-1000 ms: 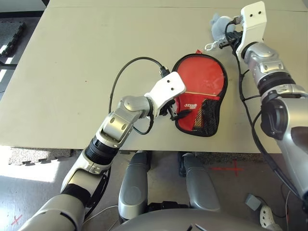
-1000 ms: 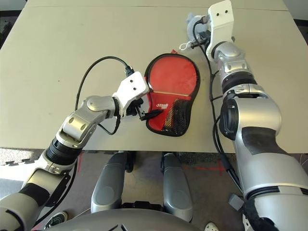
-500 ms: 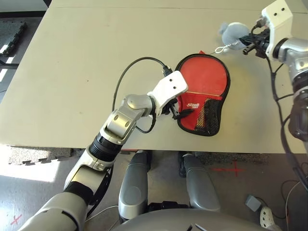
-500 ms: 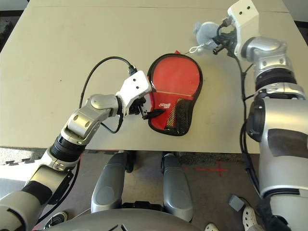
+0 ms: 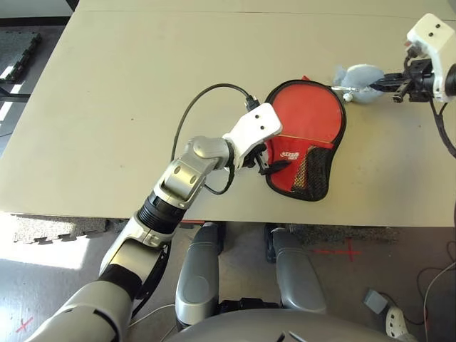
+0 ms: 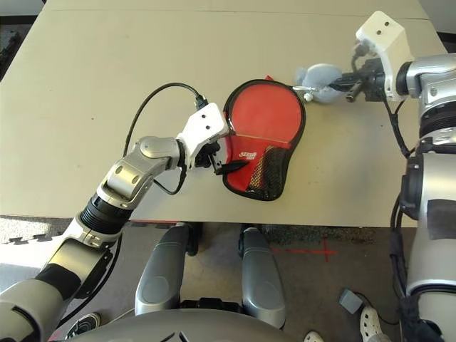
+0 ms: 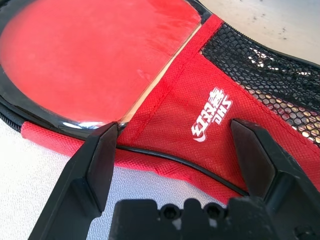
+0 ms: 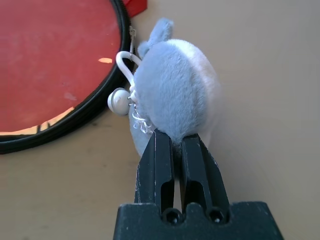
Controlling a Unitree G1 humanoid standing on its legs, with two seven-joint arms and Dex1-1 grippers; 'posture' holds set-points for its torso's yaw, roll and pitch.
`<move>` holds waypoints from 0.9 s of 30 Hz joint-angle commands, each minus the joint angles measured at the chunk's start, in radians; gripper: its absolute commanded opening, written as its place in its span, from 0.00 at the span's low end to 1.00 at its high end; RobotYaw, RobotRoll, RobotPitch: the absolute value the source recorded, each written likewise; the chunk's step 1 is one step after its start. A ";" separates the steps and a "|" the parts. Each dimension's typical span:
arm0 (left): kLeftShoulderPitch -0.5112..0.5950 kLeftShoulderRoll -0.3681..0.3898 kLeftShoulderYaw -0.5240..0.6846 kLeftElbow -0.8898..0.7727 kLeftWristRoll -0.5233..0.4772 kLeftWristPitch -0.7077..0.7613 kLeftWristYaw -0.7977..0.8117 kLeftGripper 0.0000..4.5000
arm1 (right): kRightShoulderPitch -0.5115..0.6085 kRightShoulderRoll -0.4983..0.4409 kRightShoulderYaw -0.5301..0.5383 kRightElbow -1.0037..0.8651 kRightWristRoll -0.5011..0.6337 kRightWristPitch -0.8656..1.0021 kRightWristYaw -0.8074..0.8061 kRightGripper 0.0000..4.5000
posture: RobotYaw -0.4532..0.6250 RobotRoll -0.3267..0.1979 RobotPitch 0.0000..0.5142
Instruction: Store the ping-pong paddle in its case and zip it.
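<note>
Paddle (image 7: 85,55): lay inside the case (image 5: 296,167), at the table's near middle, red face up.
Left gripper (image 7: 180,165): spread wide, empty, at the case's left rim.
Right gripper (image 8: 176,165): pinched shut on the grey plush toy, right of the case.
Advice: I judged I should pin the rim firmly, pulling the plush toy along the zip line.

Silver forearms (image 5: 187,177) showing black ribbed wrist bands; white angular housings (image 5: 255,129) capping each wrist; black cable (image 5: 199,103) looping over left one; black jaws, screws showing at base.

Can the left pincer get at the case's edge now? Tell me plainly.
Probably yes. The left pincer stands open right at the case, its fingers straddling the black zip rim, with nothing between them.
</note>
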 commanded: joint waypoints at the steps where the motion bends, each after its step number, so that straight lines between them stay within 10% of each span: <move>1: 0.035 -0.006 -0.059 0.064 0.020 0.030 -0.004 1.00 | 0.021 -0.039 0.019 -0.024 0.003 0.029 0.106 0.00 | 0.45 0.62 0.60; 12: 0.033 -0.009 -0.057 0.075 0.024 0.030 0.003 1.00 | 0.067 -0.082 0.055 -0.095 0.059 0.051 0.304 0.00 | 0.45 0.62 0.60; 27: 0.026 -0.023 -0.052 0.093 0.031 0.030 0.011 1.00 | 0.256 -0.301 0.437 -0.520 0.574 0.255 0.304 0.00 | 0.44 0.62 0.59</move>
